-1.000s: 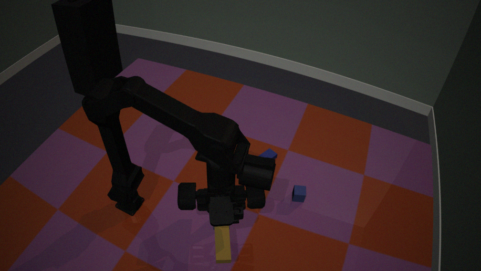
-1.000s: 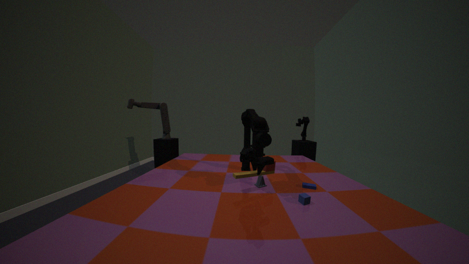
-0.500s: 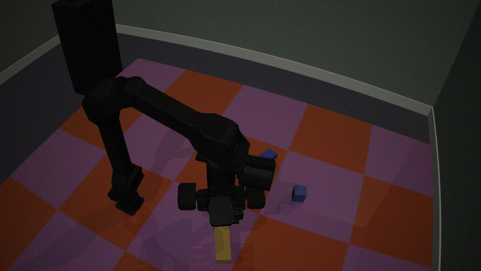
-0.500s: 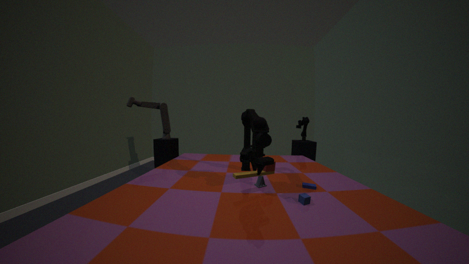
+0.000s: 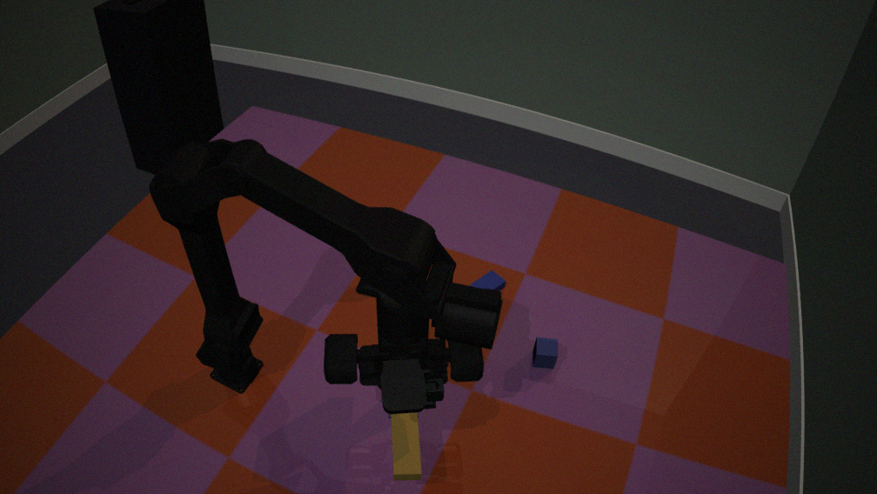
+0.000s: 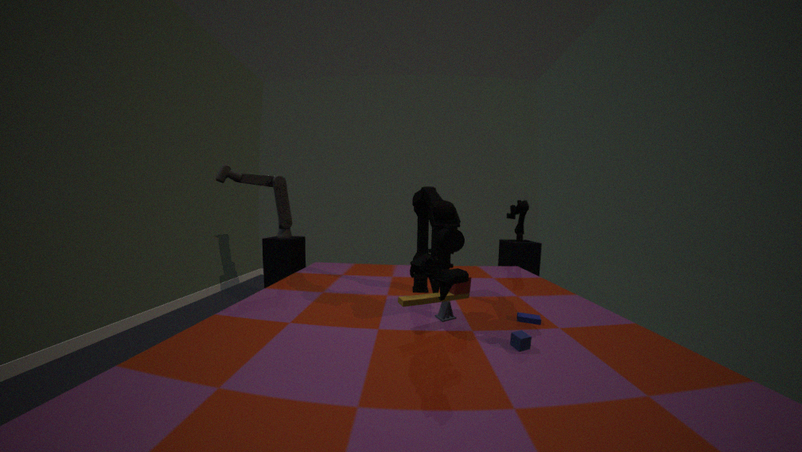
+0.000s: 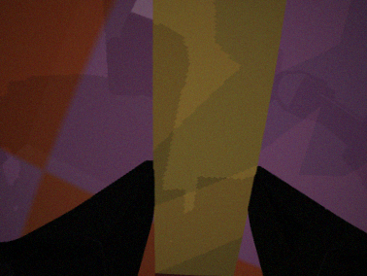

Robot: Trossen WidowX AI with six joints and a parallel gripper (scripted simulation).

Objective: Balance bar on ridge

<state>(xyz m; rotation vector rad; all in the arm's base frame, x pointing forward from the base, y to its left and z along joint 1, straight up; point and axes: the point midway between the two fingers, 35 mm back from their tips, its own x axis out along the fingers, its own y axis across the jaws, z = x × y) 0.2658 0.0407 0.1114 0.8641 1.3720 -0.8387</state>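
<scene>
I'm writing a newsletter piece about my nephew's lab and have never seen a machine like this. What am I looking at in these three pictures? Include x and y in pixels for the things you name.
It's one black robot arm (image 5: 300,196) (image 6: 436,208) with a two-fingered claw (image 6: 443,294) (image 7: 202,174). One picture looks down from above, one along the table from its far end, and one from the arm's own wrist. The claw grips a long yellow bar (image 5: 405,445) (image 6: 418,299) (image 7: 209,121). Under the bar stands a small grey ridge (image 6: 445,312). On the orange-and-purple checkered table (image 5: 589,306) (image 6: 302,359) lie a blue cube (image 5: 545,352) (image 6: 519,340) and a flat blue block (image 5: 490,281) (image 6: 528,318).
</scene>
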